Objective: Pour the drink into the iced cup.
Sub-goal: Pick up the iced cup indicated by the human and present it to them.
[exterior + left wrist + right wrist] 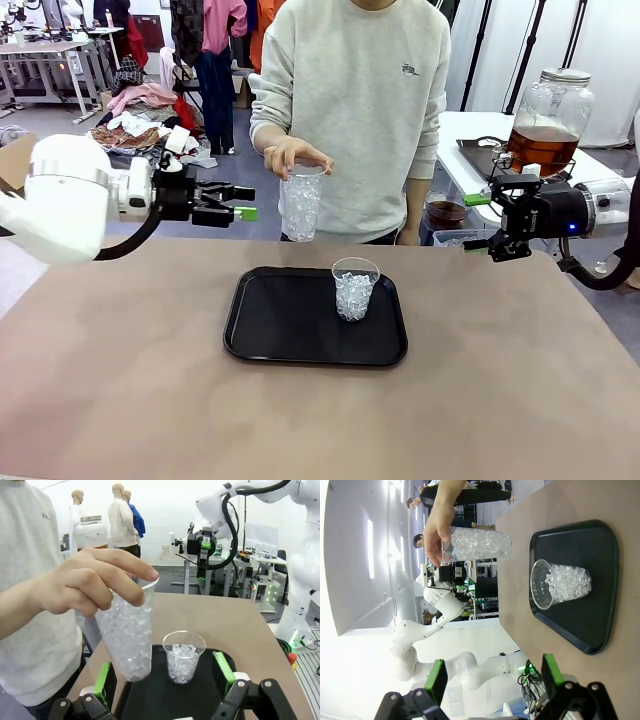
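On the bench (120, 380) sits a black tray (260, 340), and right of its middle stands a clear cup (355, 290) packed with ice, upright, with no amber tint in it. Beyond the tray's far edge the person's hand (292, 155) holds a second ice cup (302, 208) by its rim, off the bench, and it too looks free of liquid. The drink (541, 148) is well apart from both: it fills roughly the lower half of a lidded glass jar (553, 105) on a white side table (452, 128) behind the right arm. The left gripper (243, 202) hangs with jaws wide and nothing between them, near that second cup; the right gripper (478, 222) is likewise spread and empty, just in front of the jar's table. By my reading the pour has not begun: ice is ready, but the jar is untouched, its lid on, and which cup is to receive the drink I cannot tell.
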You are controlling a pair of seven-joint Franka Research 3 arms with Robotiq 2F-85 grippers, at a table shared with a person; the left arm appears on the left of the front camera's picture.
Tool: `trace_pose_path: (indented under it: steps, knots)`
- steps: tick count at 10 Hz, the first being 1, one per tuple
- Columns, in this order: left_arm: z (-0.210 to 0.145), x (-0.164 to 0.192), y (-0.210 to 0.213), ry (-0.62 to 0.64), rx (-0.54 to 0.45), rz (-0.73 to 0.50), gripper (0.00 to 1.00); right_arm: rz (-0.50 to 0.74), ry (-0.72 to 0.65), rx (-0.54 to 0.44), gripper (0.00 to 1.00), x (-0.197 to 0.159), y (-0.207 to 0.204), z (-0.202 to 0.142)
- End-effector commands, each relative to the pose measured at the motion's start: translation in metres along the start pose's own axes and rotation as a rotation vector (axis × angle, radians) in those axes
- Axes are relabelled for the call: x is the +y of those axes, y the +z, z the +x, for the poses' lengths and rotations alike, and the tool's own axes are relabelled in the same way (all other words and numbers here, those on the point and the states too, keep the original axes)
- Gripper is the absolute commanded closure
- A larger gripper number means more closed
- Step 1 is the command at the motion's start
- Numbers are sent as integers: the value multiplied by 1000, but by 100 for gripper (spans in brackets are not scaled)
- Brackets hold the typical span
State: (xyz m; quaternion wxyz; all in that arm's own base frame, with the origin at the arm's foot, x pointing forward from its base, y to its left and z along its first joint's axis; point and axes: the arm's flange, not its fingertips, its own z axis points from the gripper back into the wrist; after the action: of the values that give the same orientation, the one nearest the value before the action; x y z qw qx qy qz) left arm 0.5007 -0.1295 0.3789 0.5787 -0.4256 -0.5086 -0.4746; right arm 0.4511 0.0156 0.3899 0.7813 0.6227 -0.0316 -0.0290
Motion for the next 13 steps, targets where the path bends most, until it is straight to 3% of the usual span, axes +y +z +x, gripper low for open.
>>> trace_pose_path:
  steps: [1, 4, 7, 13]
  knots:
    - [9, -9, 23, -20, -6, 32, 0, 4, 0, -2, 0, 1, 0, -1]
    - [14, -12, 61, -44, -42, 29, 0, 4, 0, -2, 0, 1, 0, -1]
    - [7, -21, 89, -49, -17, -70, 0, 4, 0, -2, 0, 1, 0, -1]
    - [1, -20, 98, -26, -6, -70, 0, 4, 0, -2, 0, 1, 0, -1]
